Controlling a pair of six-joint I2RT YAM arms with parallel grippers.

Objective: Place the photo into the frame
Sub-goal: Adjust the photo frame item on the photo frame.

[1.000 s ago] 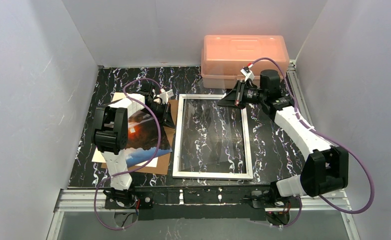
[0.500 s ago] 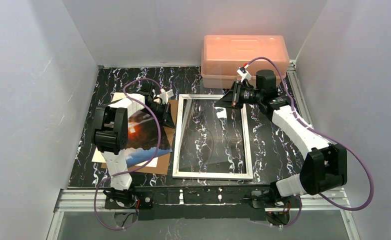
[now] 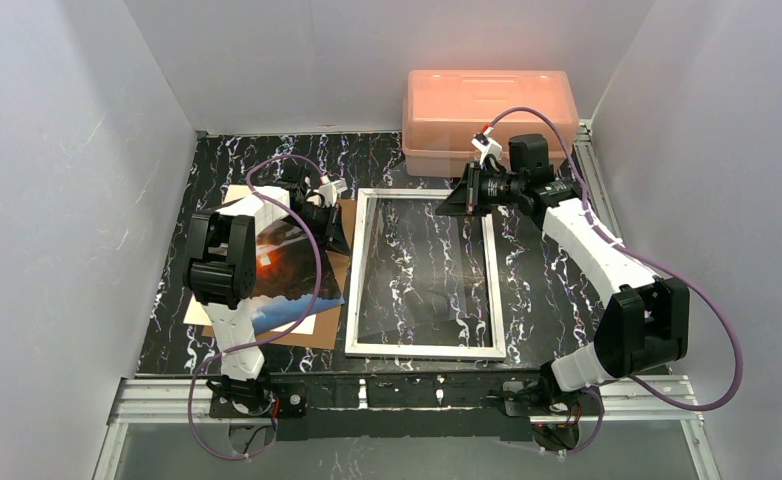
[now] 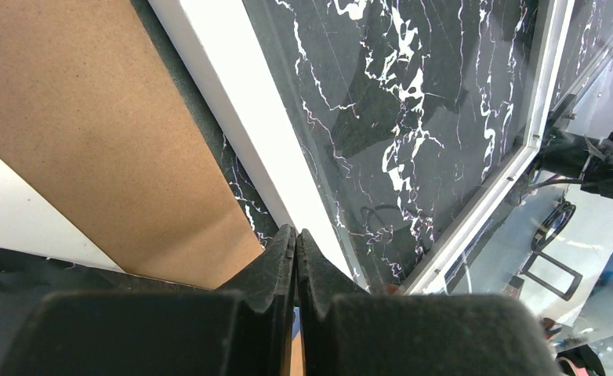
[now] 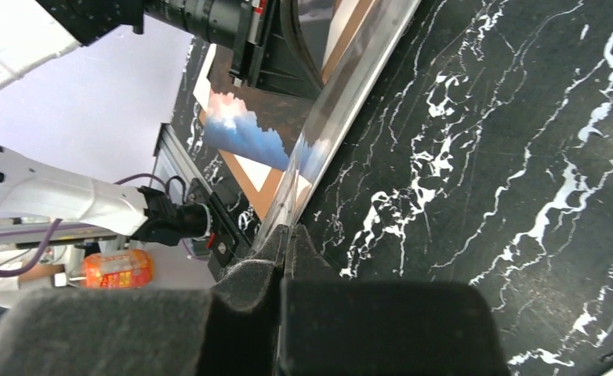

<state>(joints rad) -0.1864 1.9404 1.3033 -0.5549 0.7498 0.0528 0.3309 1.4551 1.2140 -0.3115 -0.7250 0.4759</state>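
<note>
The white frame (image 3: 354, 270) lies flat mid-table. Its clear pane (image 3: 422, 275) is tilted, the far edge lifted. My right gripper (image 3: 441, 206) is shut on that far edge. In the right wrist view the pane (image 5: 342, 102) runs edge-on away from the shut right gripper (image 5: 289, 233). The photo (image 3: 279, 268), dark clouds with an orange glow, slants over the brown board (image 3: 297, 336) left of the frame. My left gripper (image 3: 338, 243) is shut on nothing, above the brown board. The left wrist view shows the left gripper (image 4: 296, 233) shut beside the frame's white edge (image 4: 241, 117).
A pink plastic box (image 3: 489, 105) stands at the back, just behind the right wrist. A white sheet (image 3: 304, 322) lies between the photo and the board. White walls close in on the left, back and right.
The right wrist has moved slightly down with the pane, and the reflections in the pane have shifted. The left arm and the photo have not moved.
</note>
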